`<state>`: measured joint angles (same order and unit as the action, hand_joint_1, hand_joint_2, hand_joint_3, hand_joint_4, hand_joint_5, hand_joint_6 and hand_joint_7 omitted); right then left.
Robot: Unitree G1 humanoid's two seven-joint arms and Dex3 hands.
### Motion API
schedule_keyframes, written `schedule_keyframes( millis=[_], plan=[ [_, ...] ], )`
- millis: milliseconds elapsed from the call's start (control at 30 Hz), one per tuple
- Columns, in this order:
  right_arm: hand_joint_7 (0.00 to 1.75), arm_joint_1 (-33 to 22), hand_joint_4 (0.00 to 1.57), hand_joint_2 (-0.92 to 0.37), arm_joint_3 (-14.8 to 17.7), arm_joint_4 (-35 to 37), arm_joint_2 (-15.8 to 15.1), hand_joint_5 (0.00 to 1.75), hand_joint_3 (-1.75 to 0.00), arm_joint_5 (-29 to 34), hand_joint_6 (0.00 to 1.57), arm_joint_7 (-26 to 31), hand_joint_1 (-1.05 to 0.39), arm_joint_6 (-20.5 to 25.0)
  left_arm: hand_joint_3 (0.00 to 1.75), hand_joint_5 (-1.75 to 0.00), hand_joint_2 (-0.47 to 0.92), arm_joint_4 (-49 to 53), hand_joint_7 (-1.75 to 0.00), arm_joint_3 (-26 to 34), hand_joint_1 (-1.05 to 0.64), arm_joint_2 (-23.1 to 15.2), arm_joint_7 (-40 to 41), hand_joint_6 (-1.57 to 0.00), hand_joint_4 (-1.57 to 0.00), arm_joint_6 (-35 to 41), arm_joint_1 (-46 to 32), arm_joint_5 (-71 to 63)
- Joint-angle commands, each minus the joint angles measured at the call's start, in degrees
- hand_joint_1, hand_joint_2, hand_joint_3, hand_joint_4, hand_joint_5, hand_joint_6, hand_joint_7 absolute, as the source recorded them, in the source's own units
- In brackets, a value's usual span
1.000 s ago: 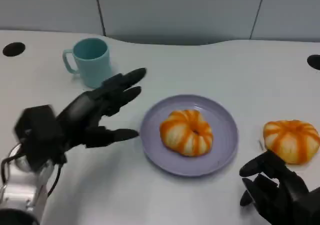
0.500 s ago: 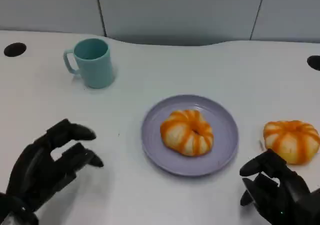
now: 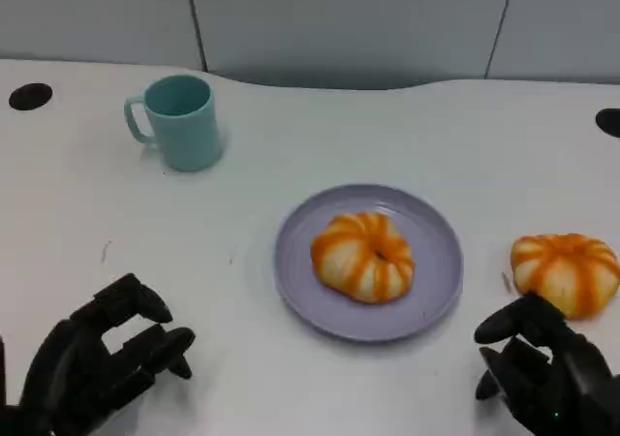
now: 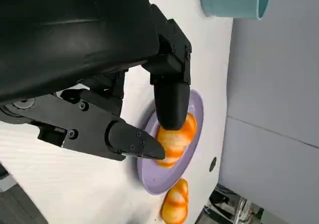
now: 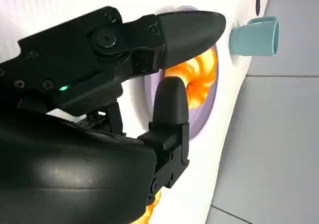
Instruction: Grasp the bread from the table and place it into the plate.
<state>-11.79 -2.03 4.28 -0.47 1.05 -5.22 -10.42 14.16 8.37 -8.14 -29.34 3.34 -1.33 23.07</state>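
One orange-striped round bread (image 3: 362, 256) lies in the middle of the lilac plate (image 3: 438, 254). A second, similar bread (image 3: 565, 272) sits on the white table to the right of the plate. My right hand (image 3: 542, 376) is low at the near right, just in front of that second bread, empty with fingers loosely bent and apart. My left hand (image 3: 105, 362) is at the near left, well away from the plate, holding nothing. In the left wrist view the plate bread (image 4: 187, 129) shows beyond my fingers (image 4: 170, 97). In the right wrist view the plate bread (image 5: 202, 79) shows too.
A teal mug (image 3: 180, 121) stands at the back left, handle to the left. Dark round holes (image 3: 29, 96) mark the table's far corners. A grey panelled wall runs behind the table. Bare table lies between my left hand and the plate.
My left hand has pulled back from between the mug and plate to the near left edge, lower in view. The right hand has barely shifted. Both breads stay put.
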Motion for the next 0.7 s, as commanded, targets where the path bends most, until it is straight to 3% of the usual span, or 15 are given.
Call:
schedule_keyframes(
  millis=[33,700],
  plan=[
    [1.75,-0.07,0.56,-0.92,1.06,-0.19,-1.12,1.75,-0.32,-0.83,0.34,-0.39,-0.26,0.66,0.05,-1.75,0.92,1.08,-1.75,0.12,-0.17,0.16,1.13,-0.50,-0.66,-0.84,0.41,-1.71],
    [1.75,0.27,0.57,-0.92,1.00,-0.65,-0.57,1.75,-0.29,-0.23,0.37,0.29,-0.27,1.17,0.04,-1.75,0.91,1.99,-1.75,0.68,-0.18,0.16,0.96,-0.50,-0.68,0.25,1.47,-2.23]
  ],
)
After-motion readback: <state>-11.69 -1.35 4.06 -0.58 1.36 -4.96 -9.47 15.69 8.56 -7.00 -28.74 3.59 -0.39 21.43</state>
